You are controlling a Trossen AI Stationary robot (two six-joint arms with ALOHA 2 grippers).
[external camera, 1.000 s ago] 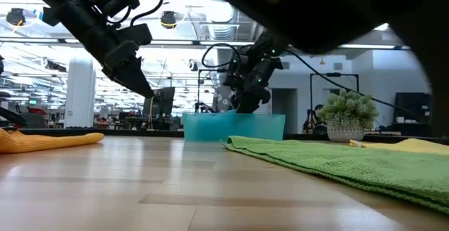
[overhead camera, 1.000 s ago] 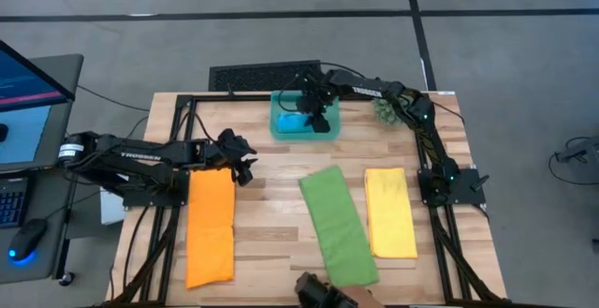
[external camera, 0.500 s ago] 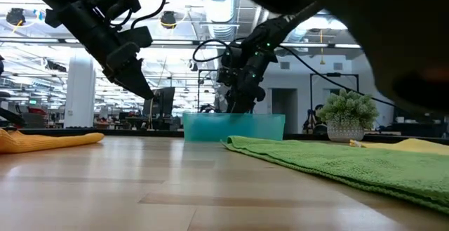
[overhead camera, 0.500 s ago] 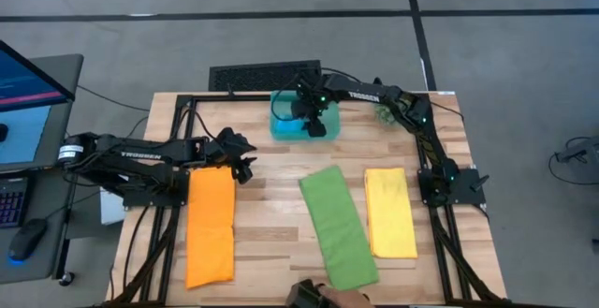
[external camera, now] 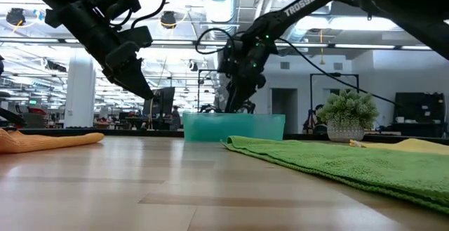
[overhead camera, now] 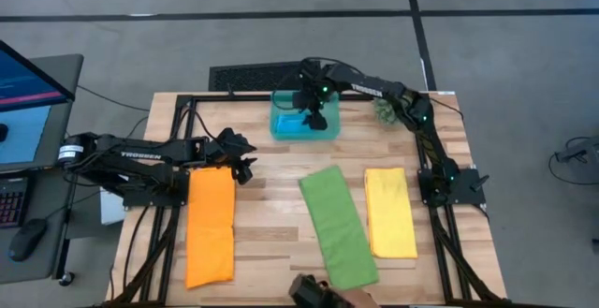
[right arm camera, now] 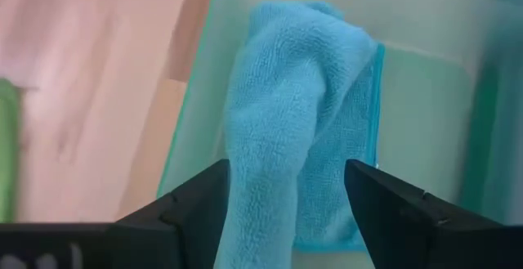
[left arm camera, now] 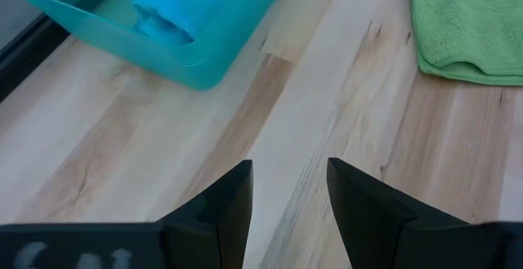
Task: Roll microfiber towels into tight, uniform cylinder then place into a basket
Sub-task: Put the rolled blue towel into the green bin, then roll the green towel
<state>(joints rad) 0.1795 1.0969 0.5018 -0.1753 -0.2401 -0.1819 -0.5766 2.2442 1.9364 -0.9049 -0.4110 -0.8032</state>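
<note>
The teal basket (overhead camera: 327, 130) stands at the table's far edge with the rolled blue towel (right arm camera: 298, 130) lying in its left part. My right gripper (overhead camera: 314, 116) hangs open just above it; its fingers frame the roll in the right wrist view (right arm camera: 286, 212) without touching it. The orange towel (overhead camera: 211, 224), green towel (overhead camera: 339, 224) and yellow towel (overhead camera: 389, 212) lie flat on the wood. My left gripper (overhead camera: 245, 163) hovers open beside the orange towel's far right corner, above bare wood (left arm camera: 290, 195).
A spiky green plant ball (overhead camera: 385, 111) sits right of the basket. A black metal frame (overhead camera: 187, 102) borders the table. A dark object (overhead camera: 318, 294) shows at the near edge, by the green towel. Bare wood lies between the basket and the flat towels.
My right gripper has risen out of the basket, up and a little toward the far edge; its fingertips now stand above the rim. The blue towel has stayed in the basket.
</note>
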